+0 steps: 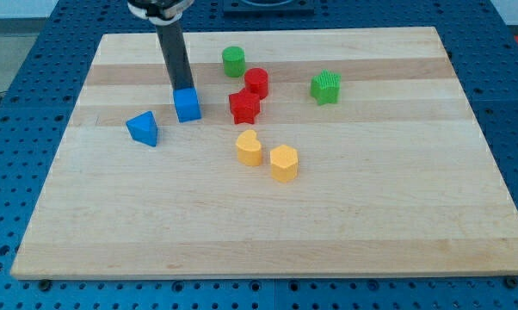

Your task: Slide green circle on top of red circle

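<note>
The green circle (233, 61) stands near the view's top, just up and left of the red circle (256, 82), the two nearly touching. My tip (182, 89) sits at the top edge of the blue cube (188, 105), well to the left of the green circle. The dark rod rises from there to the view's top.
A red star-shaped block (243, 106) lies just below the red circle. A green star-shaped block (325, 87) is to the right. A blue triangle (143, 128) lies at the left. Two yellow blocks (249, 147) (283, 163) sit lower in the middle of the wooden board (268, 232).
</note>
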